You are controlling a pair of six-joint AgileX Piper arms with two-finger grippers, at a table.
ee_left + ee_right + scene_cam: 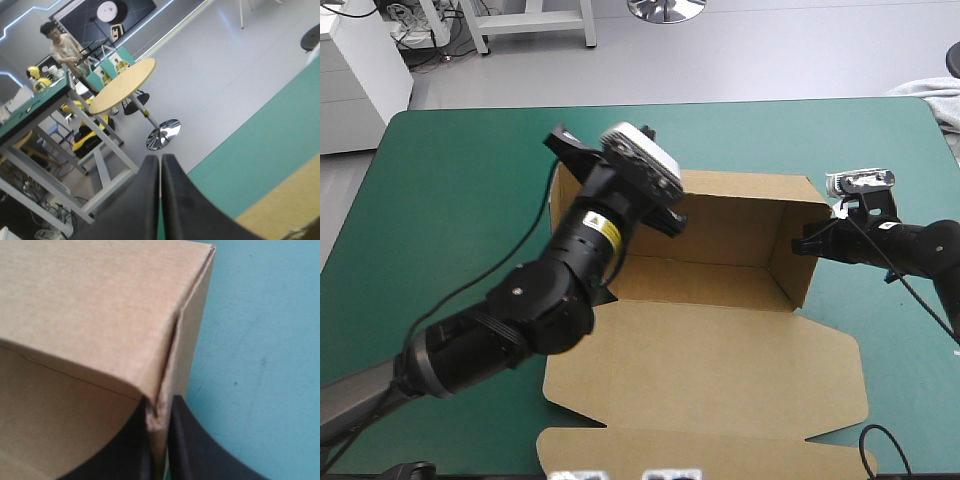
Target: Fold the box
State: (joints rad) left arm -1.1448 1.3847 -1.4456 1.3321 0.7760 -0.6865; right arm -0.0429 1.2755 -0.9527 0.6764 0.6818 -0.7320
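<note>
One brown box [720, 330] is sitting in the middle of the table [450, 200] and reaching down to the near edge. Its far half is standing up as walls, while the lid is lying flat toward me.

On the right wrist feed I am watching the right gripper [160, 409] biting onto the rim of the box's right-hand wall, with the board squeezed between its two black fingers. From above, that arm is coming in low from the table's right edge.

The left gripper [560, 140] is hovering over the box's far left corner. On its own feed the fingers are pressing together into one pointed arch, aiming out past the table's far edge, with brown board and teal-green cover showing beside them.
</note>
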